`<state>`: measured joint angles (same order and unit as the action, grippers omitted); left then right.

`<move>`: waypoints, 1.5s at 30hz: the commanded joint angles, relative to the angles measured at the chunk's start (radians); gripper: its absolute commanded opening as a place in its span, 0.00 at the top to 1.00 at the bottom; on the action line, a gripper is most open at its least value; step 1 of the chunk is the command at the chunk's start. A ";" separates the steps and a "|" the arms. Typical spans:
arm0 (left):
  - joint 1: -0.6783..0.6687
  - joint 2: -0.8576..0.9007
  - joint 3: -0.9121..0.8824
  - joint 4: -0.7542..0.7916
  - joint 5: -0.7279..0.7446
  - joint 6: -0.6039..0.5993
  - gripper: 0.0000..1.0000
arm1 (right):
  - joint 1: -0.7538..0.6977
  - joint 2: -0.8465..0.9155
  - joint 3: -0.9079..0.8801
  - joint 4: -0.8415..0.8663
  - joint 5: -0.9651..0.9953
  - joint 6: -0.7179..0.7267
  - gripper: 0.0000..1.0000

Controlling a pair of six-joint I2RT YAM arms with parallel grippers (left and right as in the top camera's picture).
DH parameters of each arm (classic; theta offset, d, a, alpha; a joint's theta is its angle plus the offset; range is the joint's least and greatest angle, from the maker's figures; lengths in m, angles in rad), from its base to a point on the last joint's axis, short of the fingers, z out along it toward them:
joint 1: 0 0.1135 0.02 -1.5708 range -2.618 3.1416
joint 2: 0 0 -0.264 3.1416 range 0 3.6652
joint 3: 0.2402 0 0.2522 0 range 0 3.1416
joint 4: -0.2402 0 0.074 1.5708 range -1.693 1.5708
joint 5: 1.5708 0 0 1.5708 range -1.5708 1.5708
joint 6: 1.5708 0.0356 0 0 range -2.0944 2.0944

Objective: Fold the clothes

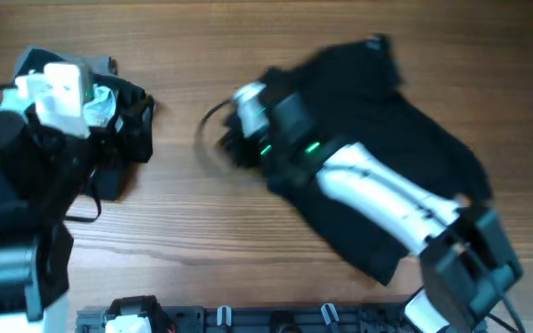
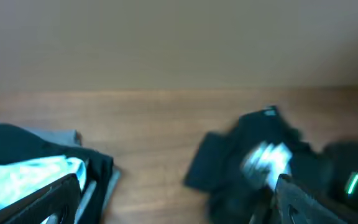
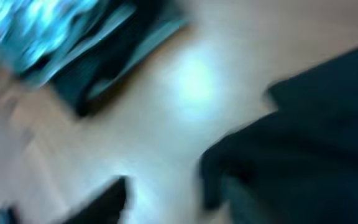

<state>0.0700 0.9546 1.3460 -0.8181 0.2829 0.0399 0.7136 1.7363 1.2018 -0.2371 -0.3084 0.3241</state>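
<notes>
The large black garment [image 1: 405, 129] of the clothes lies crumpled at centre right, and it also shows in the left wrist view [image 2: 229, 155] and the right wrist view [image 3: 309, 137]. My right gripper [image 1: 229, 141] hangs blurred at its left edge. In its own view the right gripper [image 3: 173, 199] stands open over bare wood, with the fabric beside one finger. A stack of folded black, grey and light blue clothes [image 1: 123, 120] lies at the left. My left gripper [image 2: 179, 202] hovers over that stack [image 2: 42, 165], wide open and empty.
The wooden table [image 1: 202, 222] stretches between the stack and the black garment. A dark rail with fixtures [image 1: 248, 319] runs along the front edge. The right arm's white link [image 1: 378, 190] lies across the black garment.
</notes>
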 commanded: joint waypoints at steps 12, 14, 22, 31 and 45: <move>-0.136 0.381 0.016 0.077 0.039 0.009 0.00 | -0.368 -0.332 0.018 -0.324 0.162 0.174 0.23; -0.172 0.512 0.016 0.159 0.039 0.008 0.06 | -0.456 -0.343 0.018 -0.392 0.132 0.174 0.24; -0.196 0.955 0.016 0.446 0.076 -0.004 0.28 | -0.597 -0.339 0.017 -0.646 0.187 0.173 0.19; -0.204 1.090 0.015 0.396 0.038 -0.003 0.46 | -0.671 -0.335 0.017 -0.679 0.234 0.174 0.18; -0.239 1.162 0.013 0.253 0.041 -0.003 0.96 | -0.725 -0.335 0.017 -0.683 0.369 0.263 0.16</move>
<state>-0.1558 2.0850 1.3655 -0.5320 0.3260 0.0399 0.0185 1.3941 1.2125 -0.9195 -0.0021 0.5240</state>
